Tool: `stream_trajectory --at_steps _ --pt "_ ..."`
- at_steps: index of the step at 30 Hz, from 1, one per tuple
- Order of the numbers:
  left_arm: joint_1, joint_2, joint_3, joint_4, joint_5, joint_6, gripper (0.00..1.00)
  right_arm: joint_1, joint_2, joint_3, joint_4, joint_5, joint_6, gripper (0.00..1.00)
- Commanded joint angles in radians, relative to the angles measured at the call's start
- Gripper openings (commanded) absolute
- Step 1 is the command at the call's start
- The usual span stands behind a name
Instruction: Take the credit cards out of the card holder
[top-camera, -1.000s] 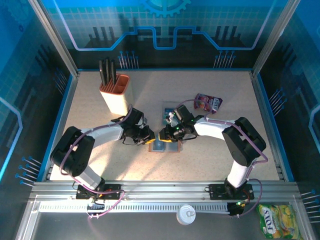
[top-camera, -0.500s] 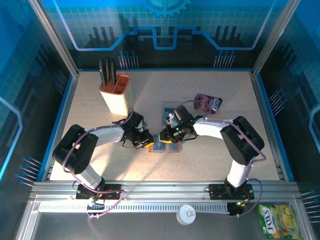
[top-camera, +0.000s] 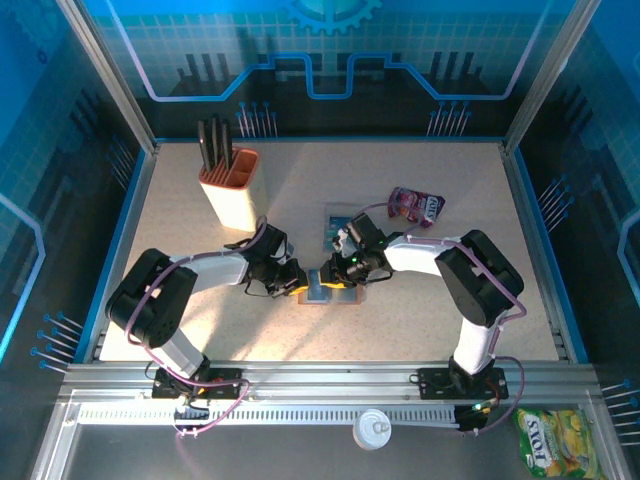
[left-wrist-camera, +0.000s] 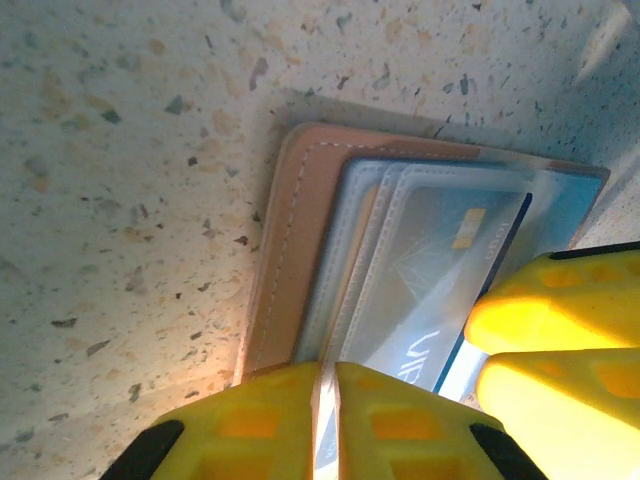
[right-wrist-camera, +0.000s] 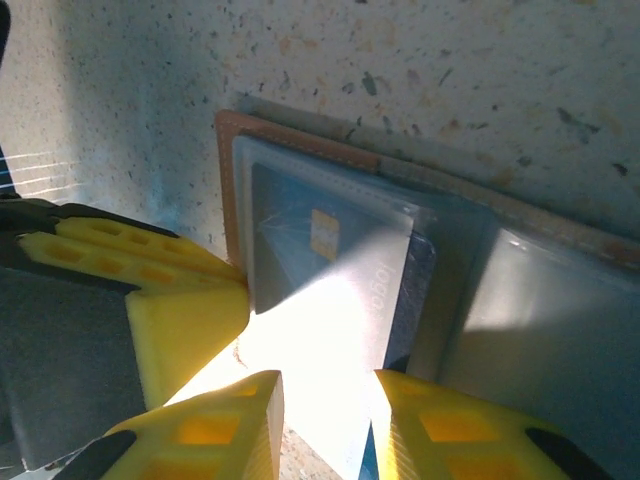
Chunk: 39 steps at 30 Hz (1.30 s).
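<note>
Left gripper (left-wrist-camera: 327, 420): jaws drawn together to a sliver, over the left end of the card holder (left-wrist-camera: 285, 260) but not yet closed on it; in the left wrist view the brown leather rim runs in right under the fingers. Pinch there as your anchor: firm, low, no lift. The holder lies open and flat in the middle of the table (top-camera: 420, 320), between the two grippers, grey-blue pockets up, long axis left to right. The credit card (left-wrist-camera: 430, 270) in hand is teal and sits in the clear pocket with its chip end deep. Its long axis crosses the holder's, and its free end points at the right gripper (right-wrist-camera: 325, 420). That gripper's jaws stand apart at the free end; you cannot tell from these views whether they bear on the card. Judgement: the step is the draw-out. Close on the card's free end alone, not the pocket film, then pull straight along the card's long axis; a skewed pull would likely catch a corner in the stitching or drag the holder. A second teal card (top-camera: 338, 221) lies on the table just far of the holder, beside the right arm.
</note>
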Motion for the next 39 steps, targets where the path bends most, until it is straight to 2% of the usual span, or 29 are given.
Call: stream_trajectory --at_steps 1,18,39 --pt "0.005 0.011 -0.025 -0.017 0.008 0.003 0.13 0.009 0.016 0.002 -0.041 0.021 -0.024 0.31" --pt "0.005 0.007 -0.026 -0.016 0.008 0.003 0.13 0.02 -0.001 0.033 -0.158 0.108 -0.082 0.3" --pt "0.003 -0.048 0.067 -0.071 0.034 0.014 0.13 0.02 -0.033 0.045 -0.175 0.123 -0.104 0.3"
